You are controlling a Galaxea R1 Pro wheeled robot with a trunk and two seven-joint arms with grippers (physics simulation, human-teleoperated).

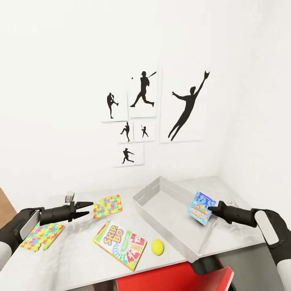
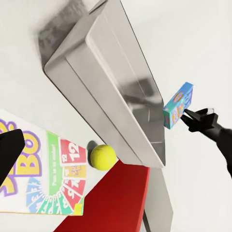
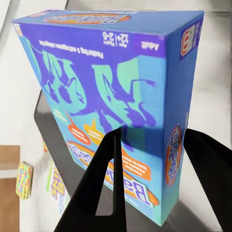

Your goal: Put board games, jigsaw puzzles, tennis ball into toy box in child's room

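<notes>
Right gripper clamps the mostly blue flat board-game box on edge, hanging above the shallow light-grey plastic toy box, directly below. Left gripper open, empty, above tabletop.

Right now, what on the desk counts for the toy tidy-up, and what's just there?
Job:
- grey tray
- blue game box, gripped in the right claw above the tray
- Skip-Bo game box
- tennis ball
- jigsaw by the left claw
- jigsaw at the desk's left edge
- desk

Just there:
- silhouette pictures on the wall
- red item below the desk's front edge
</notes>
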